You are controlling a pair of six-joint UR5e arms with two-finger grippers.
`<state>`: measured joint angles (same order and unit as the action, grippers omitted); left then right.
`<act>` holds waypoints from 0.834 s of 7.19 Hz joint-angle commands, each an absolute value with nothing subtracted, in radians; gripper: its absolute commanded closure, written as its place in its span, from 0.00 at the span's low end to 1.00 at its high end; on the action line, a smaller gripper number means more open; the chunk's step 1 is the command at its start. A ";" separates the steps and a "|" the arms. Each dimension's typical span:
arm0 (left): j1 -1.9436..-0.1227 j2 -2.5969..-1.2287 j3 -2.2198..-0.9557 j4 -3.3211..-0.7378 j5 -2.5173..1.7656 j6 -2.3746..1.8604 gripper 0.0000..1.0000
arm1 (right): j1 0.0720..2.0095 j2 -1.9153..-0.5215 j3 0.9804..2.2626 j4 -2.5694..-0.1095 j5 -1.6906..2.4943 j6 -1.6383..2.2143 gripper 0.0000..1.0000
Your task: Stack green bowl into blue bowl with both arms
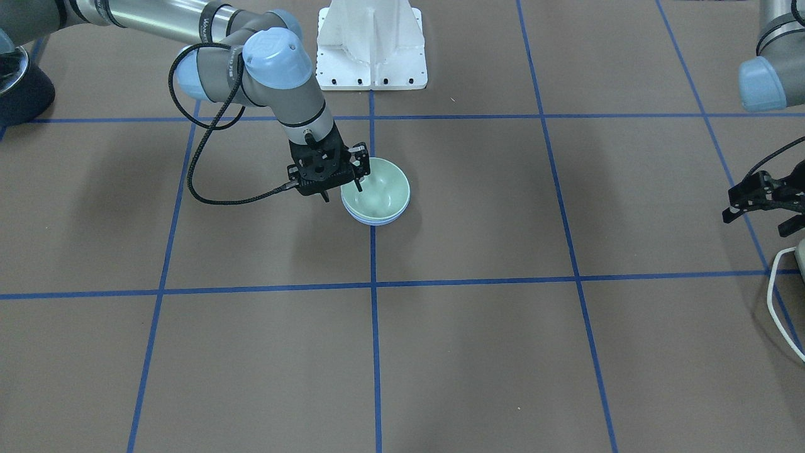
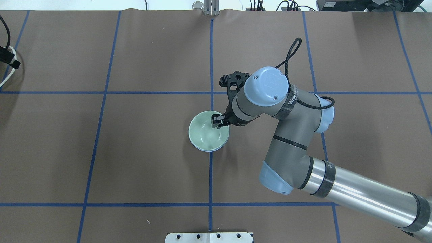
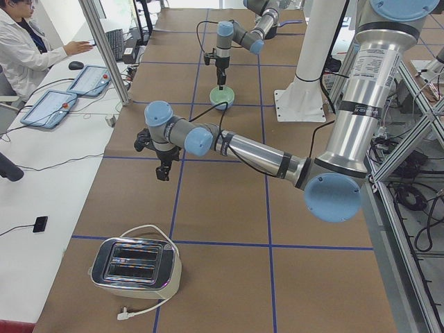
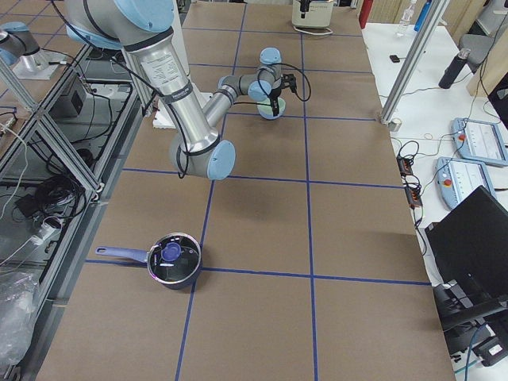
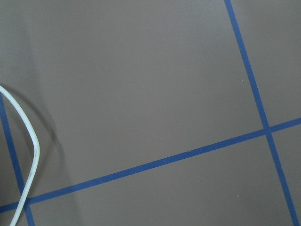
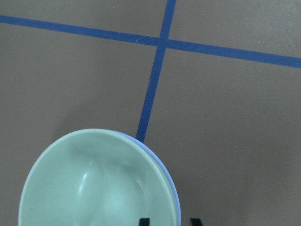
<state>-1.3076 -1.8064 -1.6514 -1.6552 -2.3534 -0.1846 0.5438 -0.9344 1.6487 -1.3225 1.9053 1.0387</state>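
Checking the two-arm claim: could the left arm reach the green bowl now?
Probably yes: the left pincer hangs far off, with nothing but table between it and the green bowl. The right pincer straddles only one side of the rim.

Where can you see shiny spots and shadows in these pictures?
Right wrist view: pale glare streaks inside the green bowl. Front-facing view: soft dark shadows lie on the table. Left wrist view: the white cable casts a faint shadow beside it.
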 commanded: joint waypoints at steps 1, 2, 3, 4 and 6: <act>-1.322 -1.816 -1.654 -1.654 -2.355 -0.184 0.03 | 0.586 -0.991 1.651 -1.129 1.905 1.040 0.00; -1.342 -1.819 -1.654 -1.646 -2.355 -0.186 0.02 | 0.609 -1.018 1.649 -1.049 1.908 1.040 0.00; -1.368 -1.819 -1.652 -1.641 -2.358 -0.184 0.02 | 0.635 -1.020 1.651 -1.008 1.913 1.054 0.00; -1.402 -1.815 -1.651 -1.641 -2.391 -0.183 0.02 | 0.655 -1.047 1.655 -0.982 1.913 1.048 0.00; -1.471 -1.807 -1.629 -1.641 -2.388 -0.125 0.01 | 0.769 -1.106 1.667 -1.003 1.942 1.054 0.00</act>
<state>-1.4258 -1.8098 -1.6453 -1.6451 -2.3855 -0.1687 0.6997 -1.0676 1.6581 -0.9902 1.9170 1.0528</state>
